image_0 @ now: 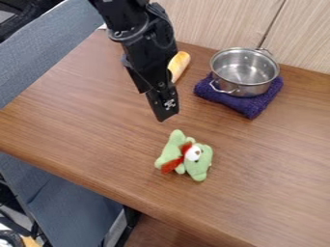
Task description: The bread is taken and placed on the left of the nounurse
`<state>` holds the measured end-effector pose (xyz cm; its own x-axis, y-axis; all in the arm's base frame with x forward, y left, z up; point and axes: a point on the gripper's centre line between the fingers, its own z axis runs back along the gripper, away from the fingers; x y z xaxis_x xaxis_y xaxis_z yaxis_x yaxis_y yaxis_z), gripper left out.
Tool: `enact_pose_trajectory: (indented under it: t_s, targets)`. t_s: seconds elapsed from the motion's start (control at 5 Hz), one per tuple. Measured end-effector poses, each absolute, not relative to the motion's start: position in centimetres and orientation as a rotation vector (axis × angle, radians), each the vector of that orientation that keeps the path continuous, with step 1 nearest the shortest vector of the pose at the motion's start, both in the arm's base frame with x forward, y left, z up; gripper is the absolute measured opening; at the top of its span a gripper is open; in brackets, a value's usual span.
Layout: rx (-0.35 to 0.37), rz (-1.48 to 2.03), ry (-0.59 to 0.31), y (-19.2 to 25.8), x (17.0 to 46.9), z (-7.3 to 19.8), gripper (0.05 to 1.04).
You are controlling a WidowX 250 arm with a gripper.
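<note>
The black gripper (166,112) hangs over the middle of the wooden table, pointing down. A yellow-orange toy bread (180,62) lies behind the arm, partly hidden by it, near the back wall. A light green plush toy with red cloth and a white patch (201,157) lies on the table, nearer the camera than the gripper and a little to the right. In this view the gripper stands apart from the plush, and nothing can be made out hanging from it.
A steel pot stands on a folded purple cloth (251,105) at the back right. Behind runs a pale wooden wall (213,19). The wooden table (84,125) ends in a front-left edge, beside grey fabric (45,53).
</note>
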<state>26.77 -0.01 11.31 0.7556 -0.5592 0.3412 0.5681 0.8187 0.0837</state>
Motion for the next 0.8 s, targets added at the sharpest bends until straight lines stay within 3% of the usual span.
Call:
enact_pose_trajectory:
  t_s: [0.2,0.8]
  targets:
    - [-0.036,-0.608,-0.33,0.0,26.6,10.5,1.0]
    - [0.055,-0.308,-0.261,3.2,34.0,10.7,1.0]
